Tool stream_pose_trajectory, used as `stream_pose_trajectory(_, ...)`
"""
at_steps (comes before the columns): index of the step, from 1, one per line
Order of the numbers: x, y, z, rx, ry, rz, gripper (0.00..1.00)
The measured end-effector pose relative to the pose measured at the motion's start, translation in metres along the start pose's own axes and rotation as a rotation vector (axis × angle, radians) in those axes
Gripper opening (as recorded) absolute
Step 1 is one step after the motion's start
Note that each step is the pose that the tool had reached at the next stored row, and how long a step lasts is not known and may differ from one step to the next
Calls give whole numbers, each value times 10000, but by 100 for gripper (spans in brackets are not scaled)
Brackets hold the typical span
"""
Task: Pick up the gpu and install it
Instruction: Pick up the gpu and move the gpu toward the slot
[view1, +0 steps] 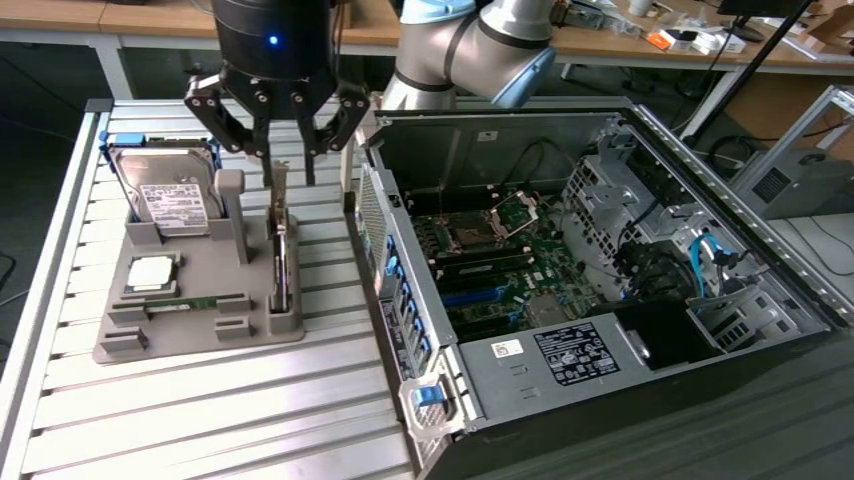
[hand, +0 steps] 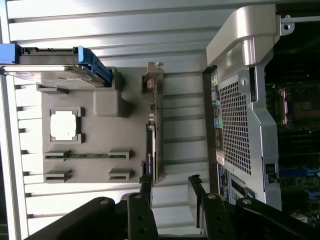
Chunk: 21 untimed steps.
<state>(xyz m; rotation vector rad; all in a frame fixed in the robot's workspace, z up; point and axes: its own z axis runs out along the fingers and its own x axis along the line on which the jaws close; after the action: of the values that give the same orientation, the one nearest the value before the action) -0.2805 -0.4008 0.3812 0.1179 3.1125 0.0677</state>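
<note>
Hovering the gripper (view1: 286, 165) just above the gpu (view1: 280, 245), holding the jaws spread wide, gripping nothing and touching nothing. Finding the gpu standing upright on its long edge in a slot of the grey holder (view1: 174, 335), along the side nearest the computer case (view1: 441, 400), with its silver bracket at the end beside the hard drive (view1: 167, 195). Moving further across the same holder, passing a narrow green memory stick (view1: 187, 303) standing on its long edge between its clips and a square processor (view1: 150, 272) sitting in a recess, then reaching the hard drive, white label facing sideways, leaning in blue rails at the holder's far corner. Resting everything on the ribbed metal worktop (view1: 200, 420). Lying open toward the exterior view's right, the computer case, showing its motherboard (view1: 494, 260) and cables. Standing beyond it all, wooden benches (view1: 54, 15) with small clutter.
</note>
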Motion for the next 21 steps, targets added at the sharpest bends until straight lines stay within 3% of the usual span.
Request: stream_pose_trajectory(21, 32, -8, 145, 1, 1, 0, 42)
